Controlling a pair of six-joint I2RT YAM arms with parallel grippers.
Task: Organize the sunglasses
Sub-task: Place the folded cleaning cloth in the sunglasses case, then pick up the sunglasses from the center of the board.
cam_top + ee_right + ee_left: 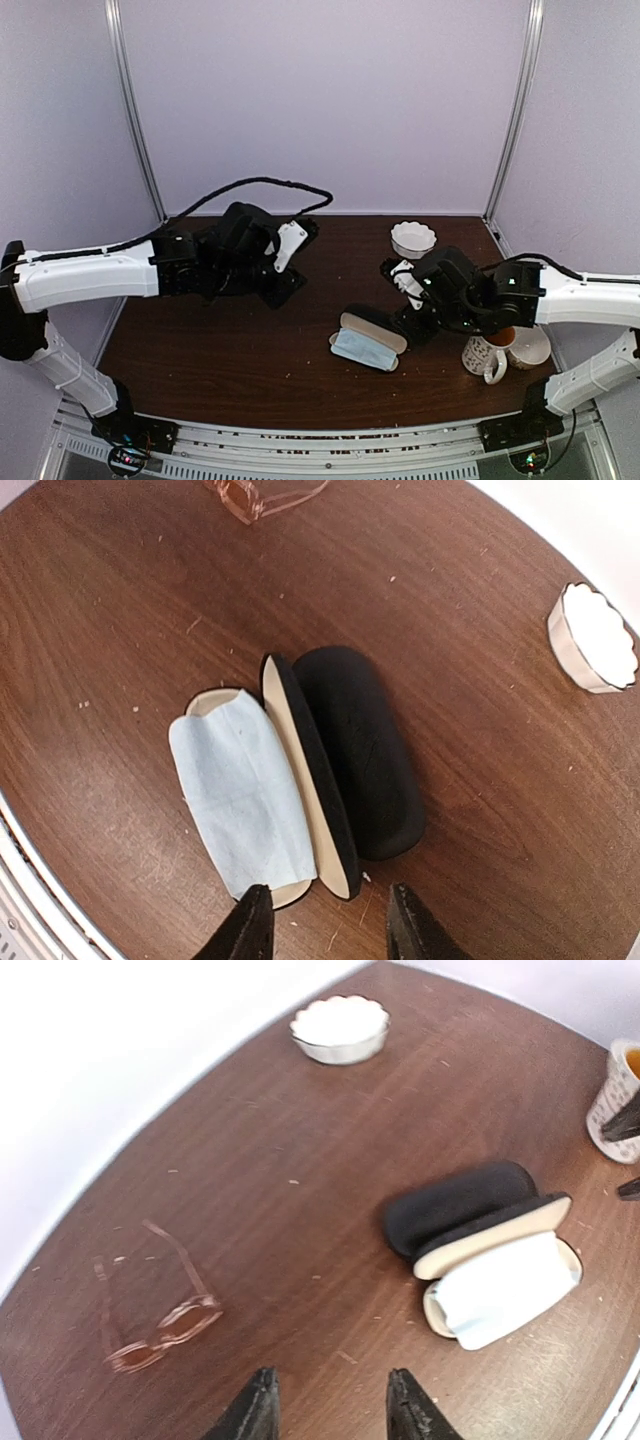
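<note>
Step in hand: reach for the first pair, nothing picked up yet.

The left tool (330, 1412) is released and empty, hovering over the worktop (300, 1120). The reddish-copper sunglasses (155, 1305) lie flat just ahead of it and to one side, temples unfolded. No contact.

The right tool (330, 928) is also spread and empty. It hangs over the black glasses case (355, 750), which lies open with the cream lining showing. A light-blue cloth (240, 800) lies across the tray. The copper pair shows at the top edge of the right wrist view, well apart from the case.

The dark-framed pair is not visible in any view; possibly under the left arm in the top view, can't tell.

A white scalloped bowl (340, 1028) sits far back and a mug (485, 357) stands near the right arm, both out of the way.

Next move, my read: the left tool shifts sideways over the copper frame, drops and pinches at the bridge or lens rim. The wire is thin and flat on the wood, so the tips need to go almost to the surface. Sliding the pair is a risk. The cloth fills the tray and probably needs moving before the glasses go in, likely the right tool's job.
</note>
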